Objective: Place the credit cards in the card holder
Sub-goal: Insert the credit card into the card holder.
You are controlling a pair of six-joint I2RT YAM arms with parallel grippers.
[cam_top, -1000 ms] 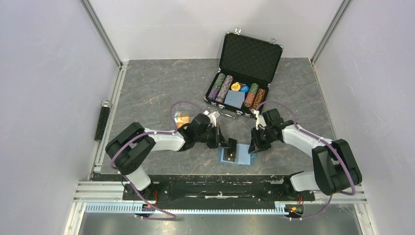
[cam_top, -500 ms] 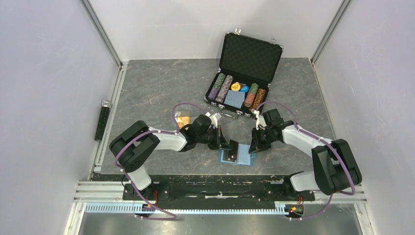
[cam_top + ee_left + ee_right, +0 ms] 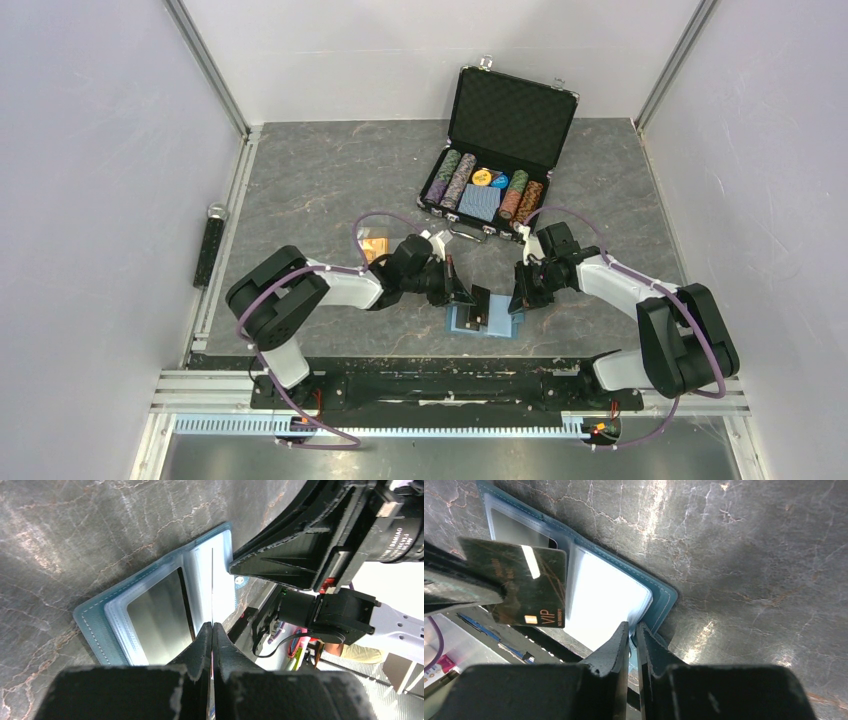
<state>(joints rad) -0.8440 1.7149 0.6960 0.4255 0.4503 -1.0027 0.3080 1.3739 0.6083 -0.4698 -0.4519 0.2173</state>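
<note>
Left pincer was clamped on a black card lettered "VIP", held on edge over the open holder lying on the surface. Right pincer pinched the holder's edge; its motor read "DAMIAO"

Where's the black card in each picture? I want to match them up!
Top external: the black card is low in the middle, over the card holder.
Left wrist: the black card shows edge-on, a thin line running up from the bottom centre.
Right wrist: the black card is on the left, marked "VIP".
Shared landmark: the open teal card holder.
</note>
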